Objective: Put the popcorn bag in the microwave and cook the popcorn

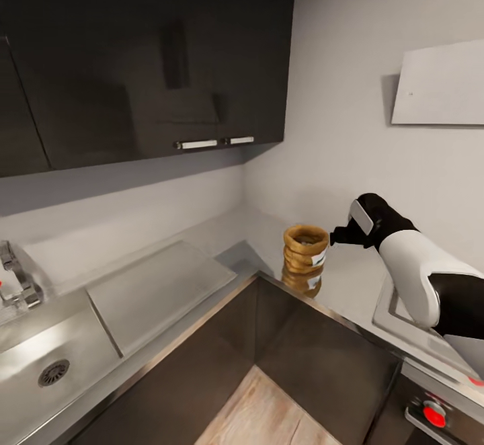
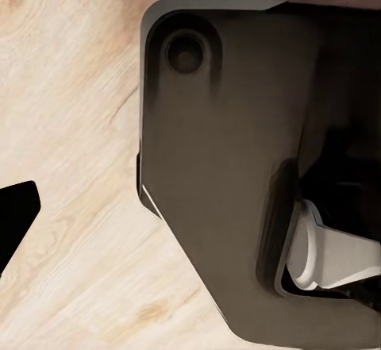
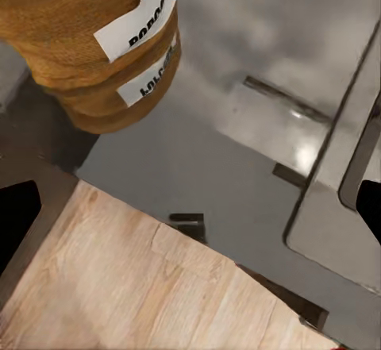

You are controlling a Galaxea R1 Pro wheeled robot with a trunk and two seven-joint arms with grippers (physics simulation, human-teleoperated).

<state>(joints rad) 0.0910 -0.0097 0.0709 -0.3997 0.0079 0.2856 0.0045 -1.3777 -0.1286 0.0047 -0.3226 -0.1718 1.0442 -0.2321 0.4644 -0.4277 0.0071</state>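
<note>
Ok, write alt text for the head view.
The right gripper reaches beside a tan popcorn bag standing upright on the steel countertop in a kitchen corner. A sink sits at left under dark wall cabinets.

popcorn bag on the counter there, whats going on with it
The robot's right gripper is reaching toward the popcorn bag, which stands upright near the inner corner of the steel countertop. The gripper is right beside the bag's rim, but it is hard to tell whether it has closed on it. In the right wrist view the bag sits on the counter with its white labels facing the camera. The bag is not yet lifted, by the look of it.
</note>
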